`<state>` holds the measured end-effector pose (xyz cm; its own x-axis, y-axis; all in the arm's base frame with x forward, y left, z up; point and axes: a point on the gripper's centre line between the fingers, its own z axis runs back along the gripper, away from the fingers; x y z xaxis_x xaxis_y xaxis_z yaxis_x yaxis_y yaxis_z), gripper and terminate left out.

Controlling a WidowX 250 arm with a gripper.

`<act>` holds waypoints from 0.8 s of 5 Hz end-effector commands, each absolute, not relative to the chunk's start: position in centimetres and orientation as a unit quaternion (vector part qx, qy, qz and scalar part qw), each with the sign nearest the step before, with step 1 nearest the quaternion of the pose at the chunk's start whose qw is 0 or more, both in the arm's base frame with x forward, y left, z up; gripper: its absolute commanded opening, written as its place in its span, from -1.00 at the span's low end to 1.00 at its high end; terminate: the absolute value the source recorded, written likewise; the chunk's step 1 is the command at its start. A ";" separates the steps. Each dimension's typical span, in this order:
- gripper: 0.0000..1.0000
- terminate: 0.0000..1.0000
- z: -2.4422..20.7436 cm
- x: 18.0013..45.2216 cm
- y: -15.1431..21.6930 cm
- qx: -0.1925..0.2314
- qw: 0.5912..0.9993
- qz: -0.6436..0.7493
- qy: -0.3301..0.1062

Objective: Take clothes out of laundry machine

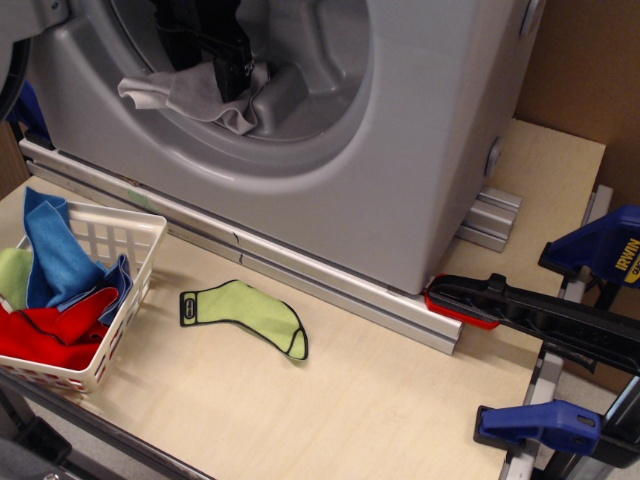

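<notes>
The laundry machine [430, 130] is a large silver-grey box with a big round grey drum opening at the upper left. The clothes [185, 95], one pale grey-white cloth, lie crumpled in the drum, draped over the lower lip of the opening. My black gripper [232, 80] reaches down from the top into the drum, and its tips rest on the right part of the cloth. The dark fingers merge with the shadow, so I cannot tell whether they are open or shut on the cloth.
A white slotted basket [125, 240] with blue [55, 255] and red [50, 335] cloths stands at the front left. A lime-green sock [245, 312] lies on the wooden table. Black, red and blue clamps [545, 315] sit along the right edge.
</notes>
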<state>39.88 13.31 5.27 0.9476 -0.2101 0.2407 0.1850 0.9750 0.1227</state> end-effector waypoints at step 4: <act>-1.00 -1.00 9.3 36.7 16.3 0.140 0.980 -0.099 -0.102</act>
<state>36.46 15.98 6.12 0.9710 -0.2139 0.1066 0.1829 0.9522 0.2445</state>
